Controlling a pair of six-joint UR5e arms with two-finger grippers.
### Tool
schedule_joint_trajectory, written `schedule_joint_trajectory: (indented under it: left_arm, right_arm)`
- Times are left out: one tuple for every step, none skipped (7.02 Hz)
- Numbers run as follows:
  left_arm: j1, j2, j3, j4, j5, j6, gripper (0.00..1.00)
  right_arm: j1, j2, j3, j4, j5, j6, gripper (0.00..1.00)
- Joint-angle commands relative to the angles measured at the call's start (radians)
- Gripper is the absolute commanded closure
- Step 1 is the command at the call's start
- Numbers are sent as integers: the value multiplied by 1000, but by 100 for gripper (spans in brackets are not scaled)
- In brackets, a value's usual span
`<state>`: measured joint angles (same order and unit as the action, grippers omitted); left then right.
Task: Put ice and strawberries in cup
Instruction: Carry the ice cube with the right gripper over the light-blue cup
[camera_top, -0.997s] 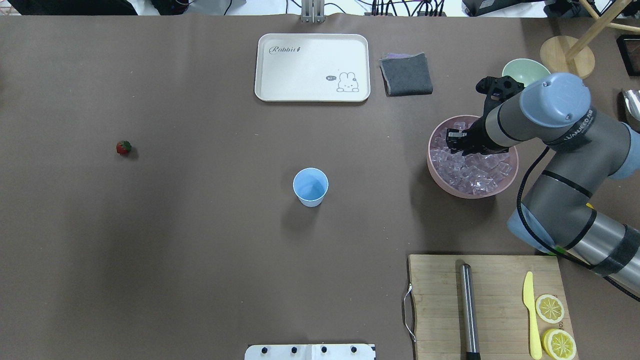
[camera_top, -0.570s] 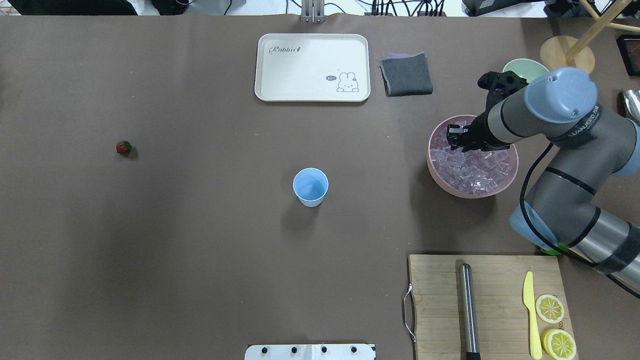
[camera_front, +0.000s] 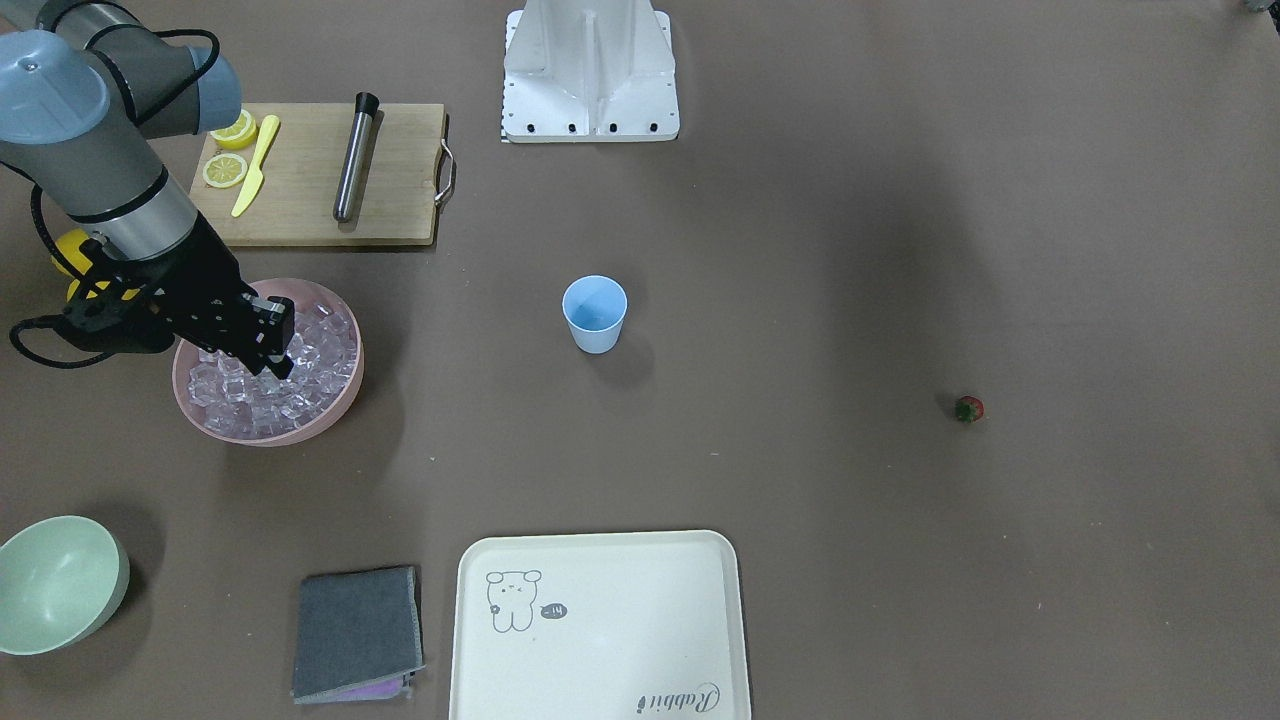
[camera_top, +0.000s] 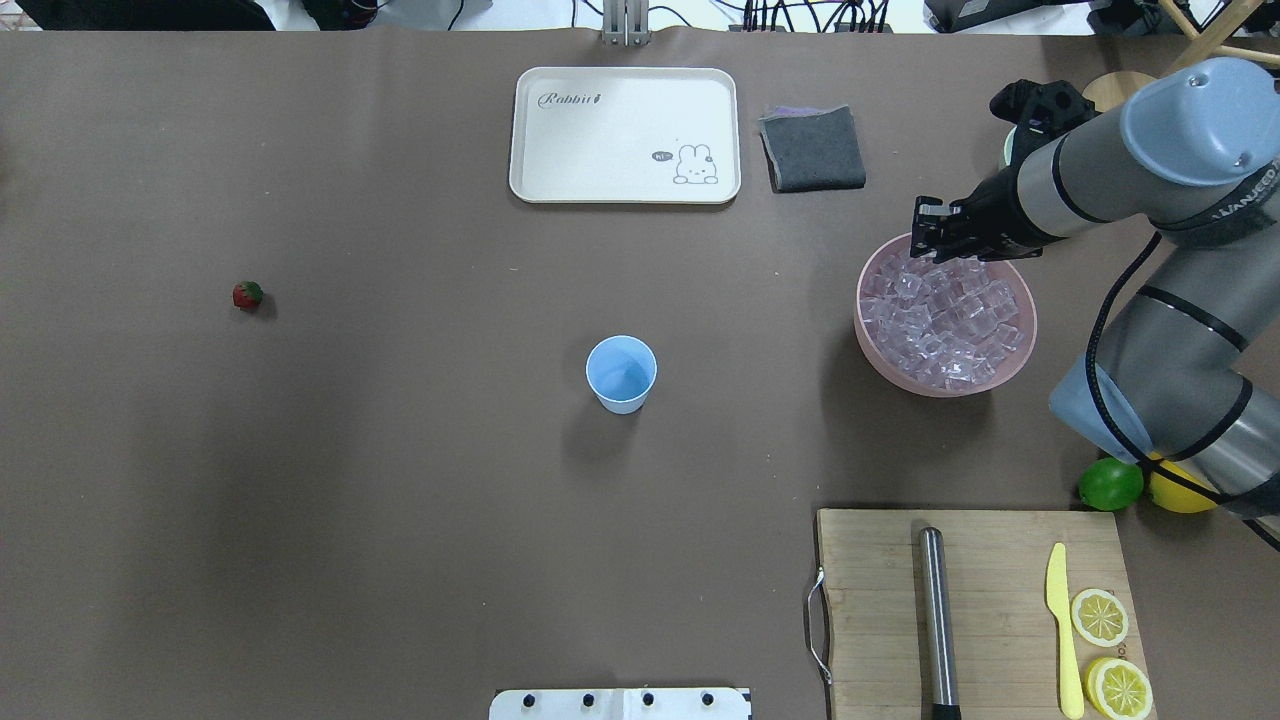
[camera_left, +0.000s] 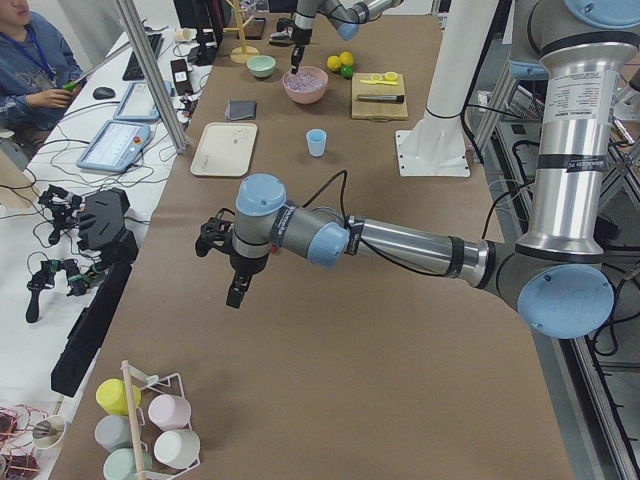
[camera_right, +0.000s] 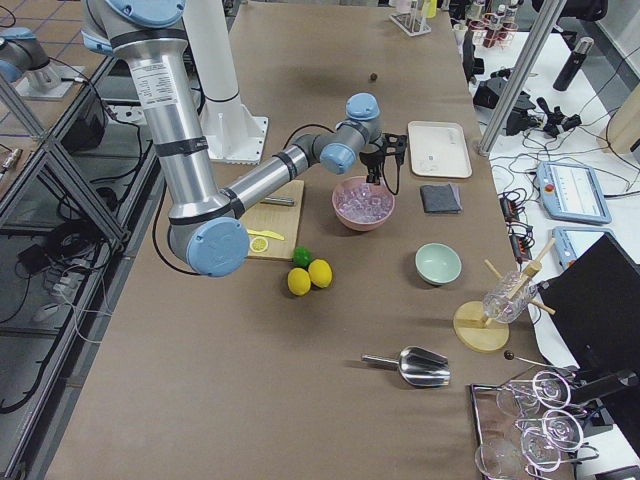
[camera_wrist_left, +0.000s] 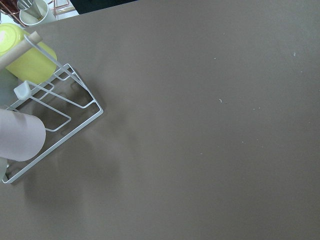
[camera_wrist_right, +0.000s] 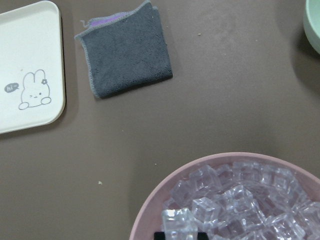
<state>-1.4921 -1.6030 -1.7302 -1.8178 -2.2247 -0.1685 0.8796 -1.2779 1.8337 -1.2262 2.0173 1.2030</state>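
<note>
Ice (camera_top: 945, 325) fills the pink bowl (camera_top: 861, 318) at the overhead frame's right; the right gripper (camera_top: 928, 238), jaws narrow on what looks like one cube (camera_wrist_right: 177, 222) (wrist view, bottom edge), hangs over the bowl's upper rim. Its goal, the cup (camera_top: 621, 372), stands upright, mouth up, at frame centre, well apart to the lower left.

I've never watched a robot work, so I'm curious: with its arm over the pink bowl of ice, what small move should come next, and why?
Probably carry the right gripper sideways to above the cup. It seems to pinch an ice cube just above the pink bowl, and the cup stands upright and looks empty.
</note>
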Motion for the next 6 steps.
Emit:
schedule_joint_trajectory:
  left_arm:
    - [1,2,-3,-2,-4,-8,2]
    - [0,2,-5,-2,-6,-9,2]
    - [1,2,-8,-2,-9,-19,2]
    - [1,0,-9,-2,-9,-29,2]
    - [1,-1,-9,-2,-9,-31,2]
    - [13,-2,-8,-2,-9,-34,2]
  right_arm:
    - [-13,82,6,2,-9,4,100]
    - [-33,127,6,2,-9,4,100]
    - [-72,153,6,4,-28,3,100]
    - [-121,184,7,4,-72,4,100]
    - [-181,211,6,4,-127,1,100]
    - [-239,233,6,4,-184,0,100]
